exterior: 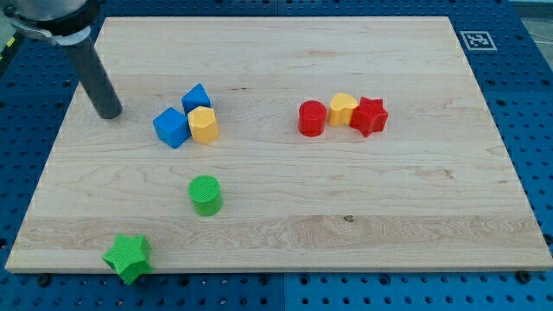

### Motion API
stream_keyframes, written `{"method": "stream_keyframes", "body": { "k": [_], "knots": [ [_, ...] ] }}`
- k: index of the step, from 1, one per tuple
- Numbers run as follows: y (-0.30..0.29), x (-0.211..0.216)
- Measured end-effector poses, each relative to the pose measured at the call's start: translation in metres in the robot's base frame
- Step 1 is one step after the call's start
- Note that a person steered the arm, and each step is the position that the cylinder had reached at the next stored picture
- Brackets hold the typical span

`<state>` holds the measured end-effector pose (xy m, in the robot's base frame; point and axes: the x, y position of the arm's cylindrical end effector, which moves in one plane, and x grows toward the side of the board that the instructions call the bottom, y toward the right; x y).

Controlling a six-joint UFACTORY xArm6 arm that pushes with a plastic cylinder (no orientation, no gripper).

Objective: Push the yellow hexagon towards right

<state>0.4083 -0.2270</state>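
While my tip (109, 113) stands left of it, yellow hexagon (203, 124) touches 2 blue blocks (171, 127).

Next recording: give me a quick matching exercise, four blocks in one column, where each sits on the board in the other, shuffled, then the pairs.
Blocks
1. yellow hexagon
2. green star
3. red star
4. green cylinder

Places
A. by the board's bottom-left corner, at the edge
B. right end of the three-block row right of centre
C. touching two blue blocks, left of centre
D. alone, below the blue and yellow cluster

Pairs: 1-C, 2-A, 3-B, 4-D

My tip stands to the view's left of the blue and yellow cluster, touching no block.
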Motion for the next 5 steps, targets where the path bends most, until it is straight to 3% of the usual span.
{"method": "stream_keyframes", "body": {
  "k": [2, 5],
  "knots": [
    [0.053, 0.000],
    [0.053, 0.010]
  ]
}}
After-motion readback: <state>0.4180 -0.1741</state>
